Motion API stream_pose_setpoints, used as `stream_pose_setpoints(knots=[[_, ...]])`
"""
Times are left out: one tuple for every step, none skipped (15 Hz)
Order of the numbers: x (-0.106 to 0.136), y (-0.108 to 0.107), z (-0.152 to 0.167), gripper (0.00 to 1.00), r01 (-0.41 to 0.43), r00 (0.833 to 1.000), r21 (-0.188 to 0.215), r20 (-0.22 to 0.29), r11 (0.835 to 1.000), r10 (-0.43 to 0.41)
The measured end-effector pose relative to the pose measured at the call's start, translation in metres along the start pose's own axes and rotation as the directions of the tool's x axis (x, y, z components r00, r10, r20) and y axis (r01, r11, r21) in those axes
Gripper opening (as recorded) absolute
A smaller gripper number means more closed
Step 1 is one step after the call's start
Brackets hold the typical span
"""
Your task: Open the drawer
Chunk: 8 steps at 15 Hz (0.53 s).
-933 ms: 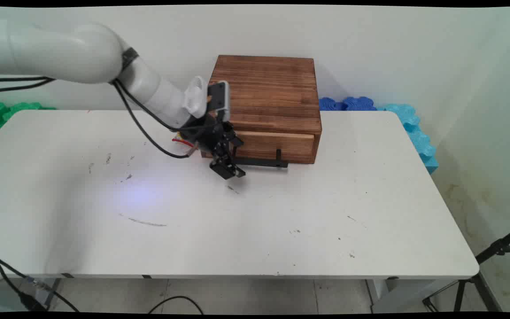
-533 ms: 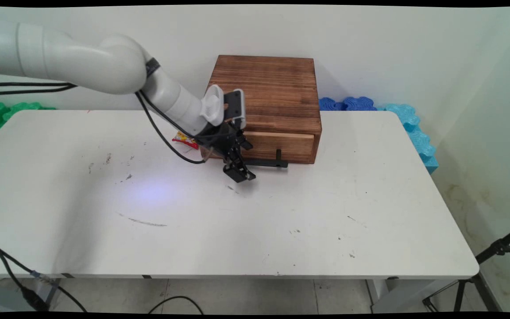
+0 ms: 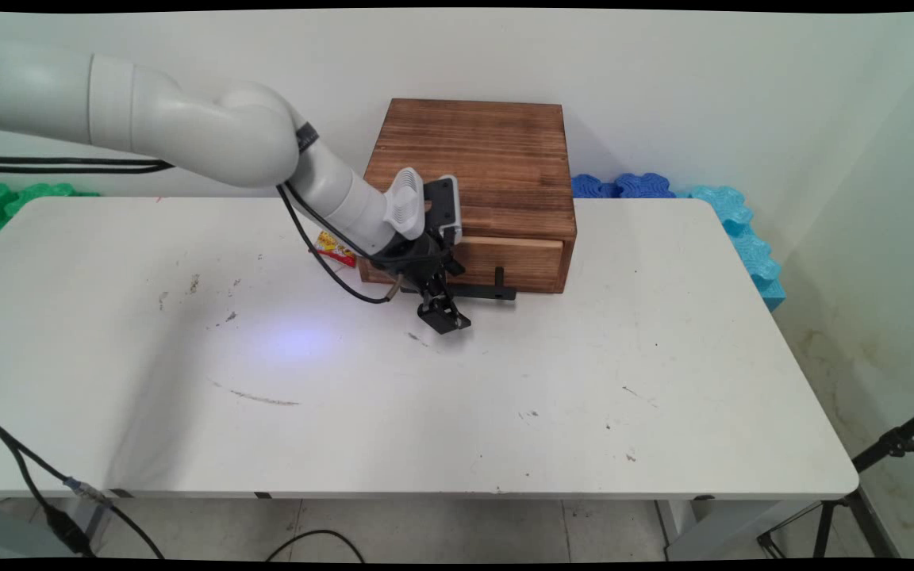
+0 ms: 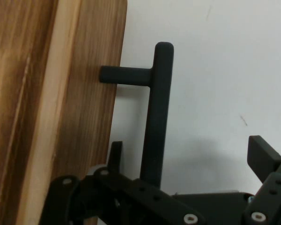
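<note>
No writing is legible to me anywhere. My white arm reaches in from the upper left and angles downward, its pincer (image 3: pixel 444 316) low over the white worktop (image 3: pixel 505 396), just in front of a wooden drawer box (image 3: pixel 477 170). The pincer is spread, holding nothing, straddling the drawer's black bar handle (image 4: pixel 155 122). A small red packet (image 3: pixel 336 249) lies beside the box's left side.

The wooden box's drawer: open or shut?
Shut: the drawer front sits flush with the wooden box; only its black handle protrudes.
</note>
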Motion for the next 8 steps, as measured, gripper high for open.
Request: stream_pose_setpoints(knots=[[0.0,0.0,0.002,1.0,0.0,1.0,0.001,0.002,1.0,0.0],[0.001,0.0,0.004,1.0,-0.001,1.0,0.002,0.004,1.0,0.001],[0.001,0.0,0.006,1.0,-0.001,1.0,0.003,0.006,1.0,0.001],[0.001,0.0,0.009,1.0,-0.002,1.0,0.003,0.009,1.0,0.002],[0.001,0.0,0.011,1.0,-0.003,1.0,0.004,0.012,1.0,0.003],[0.001,0.001,0.013,1.0,-0.004,1.0,0.004,0.015,1.0,0.004],[0.001,0.001,0.015,1.0,-0.004,1.0,0.004,0.017,1.0,0.004],[0.001,0.001,0.017,1.0,-0.005,1.0,0.004,0.02,1.0,0.005]])
